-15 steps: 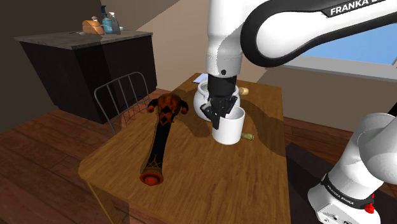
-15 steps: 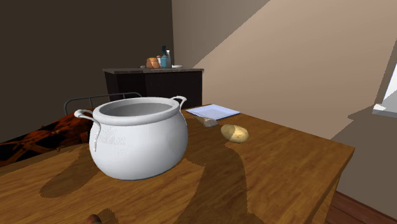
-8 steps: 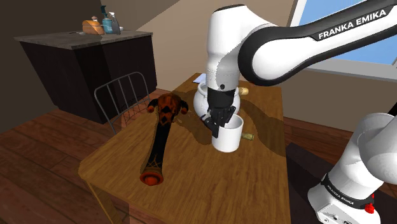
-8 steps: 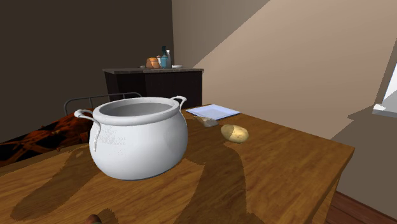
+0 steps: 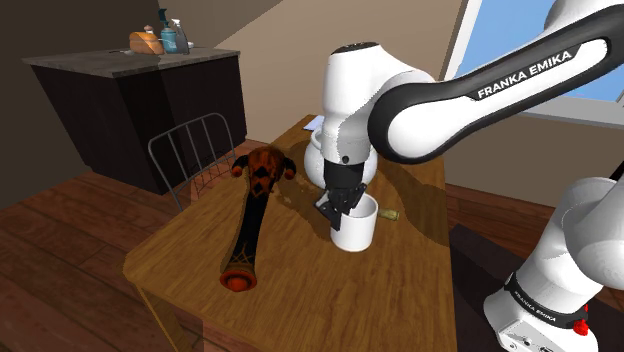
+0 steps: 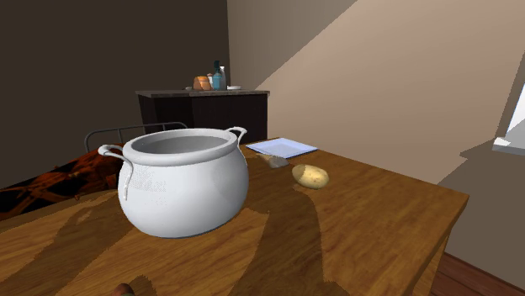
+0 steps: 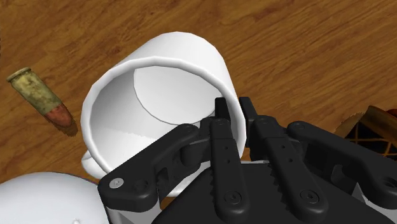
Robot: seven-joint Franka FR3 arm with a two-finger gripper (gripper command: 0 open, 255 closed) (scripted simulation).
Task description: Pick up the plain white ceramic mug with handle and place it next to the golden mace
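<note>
More than one step looks done: the gripper (image 7: pixel 234 109) is clamped on the white mug (image 7: pixel 159 89), one finger inside the rim and one outside, pinching the wall. In the shoulder view the mug is near the middle of the wooden desk (image 5: pixel 300 295), just nearer than a white pot (image 6: pixel 181 189). It is well apart from the dark, orange-red mace (image 5: pixel 250 220) lying toward that view's left. I cannot tell whether its base rests on the desk. What remains, I judge: set down beside the mace, release.
</note>
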